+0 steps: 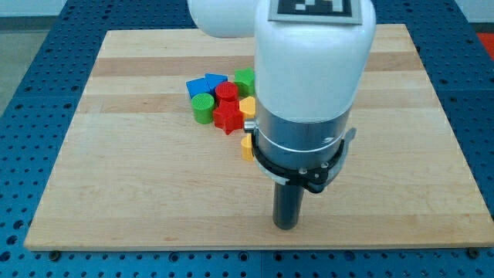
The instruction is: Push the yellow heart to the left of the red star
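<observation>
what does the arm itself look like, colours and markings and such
A fat, glossy white cylindrical arm housing carries a black-and-white square marker on top. Below it sits a silver-grey metal collar ringed by a black clamp band, ending in a short dark cylindrical rod whose lower end is my tip.

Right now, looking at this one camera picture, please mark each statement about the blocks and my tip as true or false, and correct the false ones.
1. My tip touches the red star. False: it stands apart from it, nearer the view's bottom and right.
2. A green cylinder lies just to the view's left of the red star. True.
3. The blocks are spread over the whole wooden board. False: they sit in one cluster near the board's upper middle.
4. The arm hides part of the yellow blocks. True.
5. The blue blocks are at the view's bottom edge of the cluster. False: they are at its top left.
</observation>
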Robot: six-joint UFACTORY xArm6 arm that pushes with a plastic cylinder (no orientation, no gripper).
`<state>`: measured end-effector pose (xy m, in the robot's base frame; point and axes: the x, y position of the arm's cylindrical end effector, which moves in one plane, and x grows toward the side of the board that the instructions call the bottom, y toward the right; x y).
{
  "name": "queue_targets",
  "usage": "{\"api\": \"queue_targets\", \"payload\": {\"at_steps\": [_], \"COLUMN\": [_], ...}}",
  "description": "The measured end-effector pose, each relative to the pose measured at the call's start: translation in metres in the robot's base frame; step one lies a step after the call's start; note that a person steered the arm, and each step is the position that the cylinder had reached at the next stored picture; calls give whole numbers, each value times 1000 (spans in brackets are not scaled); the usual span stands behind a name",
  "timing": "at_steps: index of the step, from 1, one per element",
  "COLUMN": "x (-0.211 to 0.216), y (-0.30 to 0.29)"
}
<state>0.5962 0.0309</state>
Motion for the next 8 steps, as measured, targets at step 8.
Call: {"api": "queue_targets", "payload": {"at_steps": [8], "x": [-98], "y": [-52]}}
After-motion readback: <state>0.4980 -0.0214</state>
